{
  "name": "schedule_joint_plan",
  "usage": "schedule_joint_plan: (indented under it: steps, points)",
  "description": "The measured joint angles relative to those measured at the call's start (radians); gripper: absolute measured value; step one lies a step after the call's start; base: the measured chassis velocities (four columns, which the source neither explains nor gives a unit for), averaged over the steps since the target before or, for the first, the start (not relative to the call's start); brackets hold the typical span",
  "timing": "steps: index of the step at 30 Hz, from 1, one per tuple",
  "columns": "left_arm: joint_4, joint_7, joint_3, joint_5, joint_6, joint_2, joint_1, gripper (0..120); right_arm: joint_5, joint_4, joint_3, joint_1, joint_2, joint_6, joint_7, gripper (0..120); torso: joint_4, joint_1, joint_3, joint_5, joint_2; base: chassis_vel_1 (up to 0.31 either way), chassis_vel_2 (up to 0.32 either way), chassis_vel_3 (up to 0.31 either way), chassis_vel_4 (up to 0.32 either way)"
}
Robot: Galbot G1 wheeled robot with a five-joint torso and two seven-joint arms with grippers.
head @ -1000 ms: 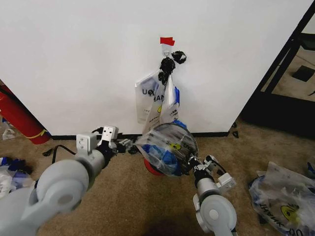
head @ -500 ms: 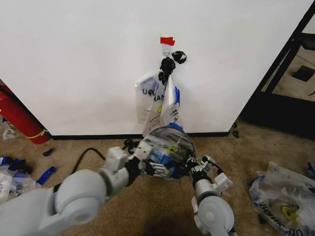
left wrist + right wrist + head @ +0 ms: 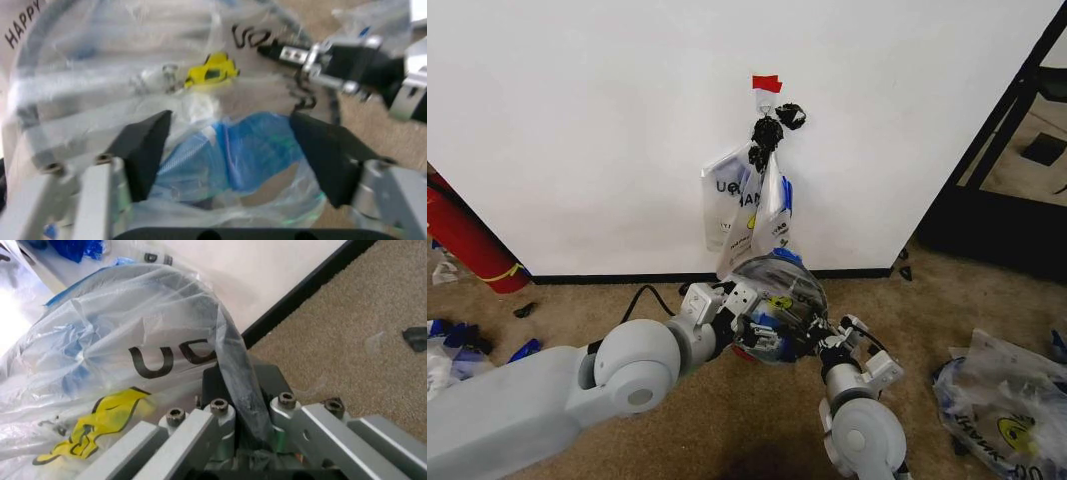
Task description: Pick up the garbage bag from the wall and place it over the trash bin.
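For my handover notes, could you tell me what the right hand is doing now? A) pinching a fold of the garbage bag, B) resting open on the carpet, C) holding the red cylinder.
A: in the right wrist view the right hand is closed on a fold of the garbage bag.

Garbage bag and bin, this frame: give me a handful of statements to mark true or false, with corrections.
1. The right gripper is shut on a fold of the garbage bag. True.
2. The left gripper is clamped shut on the bag. False: its jaws stand open, with bunched blue and clear plastic between them.
3. More printed bags hang on the wall above the trash bin. True.
4. The bag lies flat on the carpet, away from the bin. False: it is draped over the bin.
5. A red cylinder leans at the wall on the robot's left. True.
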Motion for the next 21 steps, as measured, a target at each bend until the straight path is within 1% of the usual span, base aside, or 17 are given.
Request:
schedule_joint_plan:
  steps: [1, 3, 4, 5, 8, 10, 11, 12, 14, 15, 16, 17, 18, 21]
  points:
    - [0.005, -0.003, 0.002, 0.0, 0.011, 0.002, 0.0, 63, 0.001, 0.001, 0.0, 0.0, 0.0, 0.0, 0.001, 0, 0.0, 0.0, 0.0, 0.0, 0.0, 0.0, 0.0, 0.0, 0.0]
    - [0.011, -0.011, 0.005, 0.0, 0.019, 0.003, 0.002, 54, 0.001, 0.002, 0.0, 0.0, 0.001, 0.0, 0.001, 0, 0.0, 0.0, 0.0, 0.0, 0.0, 0.0, 0.0, 0.0, 0.0]
    - [0.014, -0.016, 0.006, 0.0, 0.021, 0.003, 0.003, 51, 0.002, 0.004, 0.0, 0.0, 0.002, 0.0, 0.002, 0, 0.0, 0.0, 0.0, 0.0, 0.0, 0.0, 0.0, 0.0, 0.0]
    - [0.014, -0.016, 0.006, 0.0, 0.021, 0.003, 0.003, 51, 0.002, 0.004, 0.0, 0.0, 0.002, 0.0, 0.002, 0, 0.0, 0.0, 0.0, 0.0, 0.0, 0.0, 0.0, 0.0, 0.0]
    - [0.016, -0.029, 0.008, 0.0, 0.022, 0.002, 0.003, 36, 0.003, 0.006, 0.001, 0.0, 0.003, 0.0, 0.004, 0, 0.0, 0.0, 0.0, 0.0001, 0.0, 0.0, 0.0, 0.0, 0.0]
    - [0.012, -0.033, 0.008, 0.0, 0.021, 0.003, 0.003, 30, 0.006, 0.006, 0.003, 0.0, 0.003, 0.0, 0.006, 0, -0.0001, 0.0, 0.0, 0.0, 0.0, 0.0, 0.0, 0.0, 0.0]
    - [0.012, -0.033, 0.008, 0.0, 0.021, 0.003, 0.003, 30, 0.006, 0.006, 0.003, 0.0, 0.003, 0.0, 0.006, 0, -0.0001, 0.0, 0.0, 0.0, 0.0, 0.0, 0.0, 0.0, 0.0]
    - [0.004, -0.036, 0.008, 0.0, 0.019, 0.007, 0.008, 22, 0.013, 0.006, 0.008, 0.002, 0.003, 0.0, 0.009, 0, -0.0001, 0.0, 0.0, 0.0001, 0.0, 0.0, 0.0, 0.0, 0.0]
    - [-0.006, -0.037, 0.007, 0.0, 0.015, 0.012, 0.016, 17, 0.021, 0.005, 0.012, 0.004, 0.003, 0.0, 0.012, 0, -0.0001, 0.0, 0.0, 0.0, 0.0, 0.0, 0.0, 0.0, 0.0]
    - [-0.01, -0.038, 0.006, 0.0, 0.014, 0.014, 0.02, 12, 0.024, 0.004, 0.014, 0.004, 0.003, -0.001, 0.013, 0, -0.0001, 0.0, 0.0, 0.0001, 0.0, 0.0, 0.0, 0.0, 0.0]
    - [-0.012, -0.039, 0.005, 0.0, 0.013, 0.016, 0.023, 11, 0.027, 0.004, 0.015, 0.005, 0.003, -0.001, 0.014, 0, -0.0001, 0.0, 0.0, 0.0001, 0.0, 0.0, 0.0, 0.0, 0.0]
    - [-0.019, -0.039, 0.002, 0.0, 0.011, 0.021, 0.03, 4, 0.033, 0.003, 0.016, 0.006, 0.003, -0.003, 0.017, 0, 0.0, 0.0, 0.0, 0.0001, 0.0, 0.0, 0.0, 0.0, 0.0]
    - [-0.022, -0.04, 0.0, 0.0, 0.01, 0.024, 0.034, 0, 0.035, 0.002, 0.017, 0.007, 0.003, -0.003, 0.019, 0, 0.0, 0.0, 0.0, 0.0001, 0.0, 0.0, 0.0, 0.0, 0.0]
    - [-0.024, -0.041, -0.003, 0.0, 0.005, 0.027, 0.043, 0, 0.04, 0.002, 0.019, 0.008, 0.002, -0.006, 0.022, 0, 0.0, 0.0, 0.0, 0.0001, 0.0, 0.0, 0.0, 0.0, 0.0]
